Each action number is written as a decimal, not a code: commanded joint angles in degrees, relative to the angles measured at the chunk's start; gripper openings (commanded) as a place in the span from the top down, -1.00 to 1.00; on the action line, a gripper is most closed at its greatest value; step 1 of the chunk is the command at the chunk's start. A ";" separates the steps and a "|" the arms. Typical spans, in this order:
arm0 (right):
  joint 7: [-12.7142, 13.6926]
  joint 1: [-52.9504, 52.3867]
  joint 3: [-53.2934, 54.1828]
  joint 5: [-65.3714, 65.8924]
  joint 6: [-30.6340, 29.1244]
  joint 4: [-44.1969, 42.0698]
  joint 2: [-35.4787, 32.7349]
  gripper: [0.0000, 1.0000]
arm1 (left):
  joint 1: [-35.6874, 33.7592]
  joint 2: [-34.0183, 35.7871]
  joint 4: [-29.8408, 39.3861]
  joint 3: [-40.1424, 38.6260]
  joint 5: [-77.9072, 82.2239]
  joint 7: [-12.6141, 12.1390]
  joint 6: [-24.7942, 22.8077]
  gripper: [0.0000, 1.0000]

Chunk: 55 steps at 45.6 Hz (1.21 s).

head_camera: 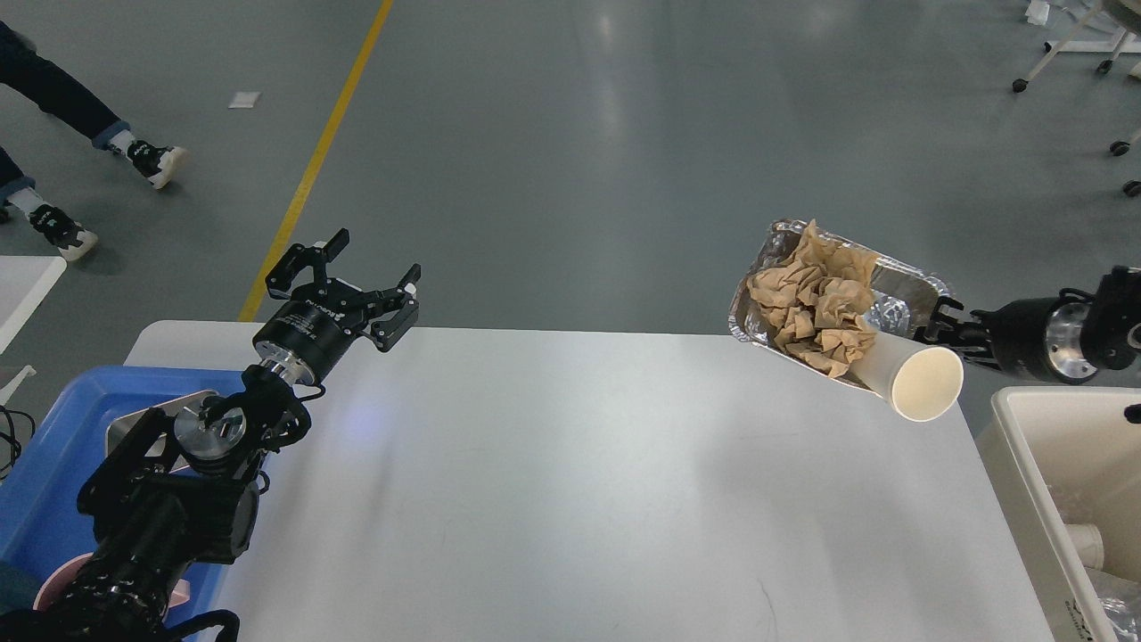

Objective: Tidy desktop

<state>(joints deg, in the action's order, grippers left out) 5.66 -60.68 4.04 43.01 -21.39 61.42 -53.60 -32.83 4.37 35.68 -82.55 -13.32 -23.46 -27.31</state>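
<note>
Right tool (938, 323) of mine grips the right end of a foil tray (900, 283), fingers closed on its rim, holding it tilted in the air over the worktop's (570, 481) far right corner. Crumpled brown paper (816, 299) fills the tray, and a white paper cup (918, 379) lies on its side at the low end, mouth toward me. Just right of the worktop I see a white bin (1016, 464). My left tool (361, 281) hangs empty above the far left corner, fingers spread wide, beside a blue tray (53, 428).
</note>
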 commanded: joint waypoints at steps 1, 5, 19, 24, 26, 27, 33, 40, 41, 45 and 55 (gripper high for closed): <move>0.84 1.09 -0.61 -6.44 0.03 -0.07 -5.46 1.00 | 0.31 0.46 0.00 0.02 0.04 -0.09 0.07 -0.95; 0.84 3.11 -0.44 -9.34 0.21 -0.16 -8.53 1.00 | 0.40 0.90 0.00 0.02 0.13 -0.09 0.24 -0.95; 0.84 8.56 -0.35 -23.22 2.41 -5.95 -12.14 1.00 | 1.10 0.99 0.00 0.02 1.71 -0.44 1.82 -0.95; 0.84 10.23 -0.96 -31.75 2.85 -8.76 -12.67 1.00 | 1.10 1.34 0.00 0.02 1.71 -0.44 3.14 -0.95; 0.84 11.45 -0.96 -33.77 2.94 -9.56 -12.32 1.00 | 1.10 1.34 0.00 0.02 1.71 -0.44 3.23 -0.95; 0.84 12.07 -0.88 -34.65 3.02 -10.00 -12.32 1.00 | 1.10 1.34 0.00 0.02 1.71 -0.36 3.23 -0.95; 0.84 14.97 -0.79 -40.63 4.34 -11.40 -12.41 1.00 | 1.10 1.43 0.00 0.02 2.33 -0.35 3.32 -0.95; 0.84 17.61 -0.79 -46.26 4.78 -14.30 -12.41 1.00 | 1.28 3.01 0.00 0.02 2.50 -0.35 3.41 -0.95; 0.84 17.96 -0.79 -46.96 4.96 -14.74 -12.50 1.00 | 1.37 3.18 0.00 0.02 2.59 -0.35 3.41 -0.95; 0.84 19.28 -0.79 -49.33 5.22 -16.24 -12.41 1.00 | 1.54 3.36 0.00 0.02 2.59 -0.35 3.49 -0.95; 0.84 23.41 -0.79 -54.08 6.01 -19.49 -11.88 1.00 | 1.54 3.71 0.00 -0.06 2.77 0.17 4.90 -0.95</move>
<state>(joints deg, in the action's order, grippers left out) 6.51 -39.49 3.27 -8.77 -16.14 43.65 -65.97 -31.30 7.85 35.68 -82.56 -10.59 -23.51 -22.82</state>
